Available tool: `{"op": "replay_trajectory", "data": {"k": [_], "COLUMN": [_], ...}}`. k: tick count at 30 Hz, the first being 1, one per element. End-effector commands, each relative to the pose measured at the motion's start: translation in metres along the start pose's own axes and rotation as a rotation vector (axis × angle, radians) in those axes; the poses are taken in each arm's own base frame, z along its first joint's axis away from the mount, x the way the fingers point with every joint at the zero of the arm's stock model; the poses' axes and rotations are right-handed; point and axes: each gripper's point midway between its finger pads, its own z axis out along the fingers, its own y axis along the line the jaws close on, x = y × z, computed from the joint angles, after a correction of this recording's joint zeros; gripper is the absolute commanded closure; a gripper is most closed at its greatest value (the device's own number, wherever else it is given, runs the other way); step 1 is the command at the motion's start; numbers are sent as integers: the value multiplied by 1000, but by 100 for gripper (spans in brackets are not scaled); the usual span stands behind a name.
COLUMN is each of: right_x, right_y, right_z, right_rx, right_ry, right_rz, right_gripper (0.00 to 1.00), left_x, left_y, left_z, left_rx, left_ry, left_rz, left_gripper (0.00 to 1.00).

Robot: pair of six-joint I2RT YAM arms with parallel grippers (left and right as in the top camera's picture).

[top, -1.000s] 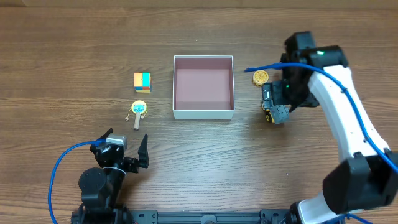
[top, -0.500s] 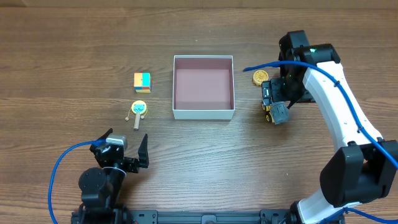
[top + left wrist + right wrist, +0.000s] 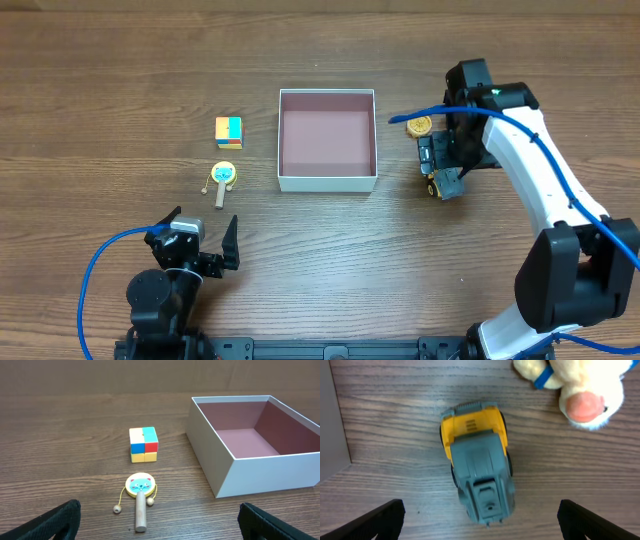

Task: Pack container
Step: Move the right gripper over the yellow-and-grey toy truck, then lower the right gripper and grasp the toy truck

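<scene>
Between the right jaws, the toy truck (image 3: 477,472) was yellow and grey on the dark brown wood-grain counter (image 3: 395,425). Ahead of the left jaws, the cube (image 3: 143,444) showed cream, blue, red and yellow squares, and the container (image 3: 260,472) was white outside, mauve-pink inside.

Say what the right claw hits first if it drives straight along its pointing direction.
The truck, centered under the open right claw; probably before the table, though depth is unclear.

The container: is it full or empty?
Empty. The container shows only bare pink floor in the overhead and left wrist views.
</scene>
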Motion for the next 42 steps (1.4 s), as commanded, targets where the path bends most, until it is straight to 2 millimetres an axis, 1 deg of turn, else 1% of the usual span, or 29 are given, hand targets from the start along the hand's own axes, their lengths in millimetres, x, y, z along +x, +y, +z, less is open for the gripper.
{"op": "replay_trajectory", "data": {"k": [1,4,9,11,13,15,24,29,32,38,42], "right_x": [2,2,6,5,6,7,20,18,16,23,22], "right_y": [-6,-11,-13,-5,10,15,15,8,8,8,5], "right_z": [9,10,10,11,10,11,37,40,43,55,57], "right_rx": [3,5,2,-42,-135,-163,-149,-110,-107,-99,-83], "right_ry": [10,11,26,24,21,22,42,35,27,34,27], "right_rz": [8,24,18,-16,-108,-147,-146,-144,-144,-145,-145], "right_gripper": [0,0,0,0,0,0,0,0,0,0,0], "left_x": [0,0,0,0,0,0,0,0,0,0,0], "left_y": [2,2,2,2,2,2,2,2,2,2,2], "left_z": [-1,-1,-1,-1,-1,-1,-1,-1,-1,-1,-1], "left_rx": [-11,-11,-11,-11,-11,-11,-11,-11,-11,-11,-11], "left_ry": [-1,-1,-1,-1,-1,-1,-1,-1,-2,-1,-1], "left_rz": [10,10,10,10,10,10,10,10,10,10,10], "left_gripper": [0,0,0,0,0,0,0,0,0,0,0]}}
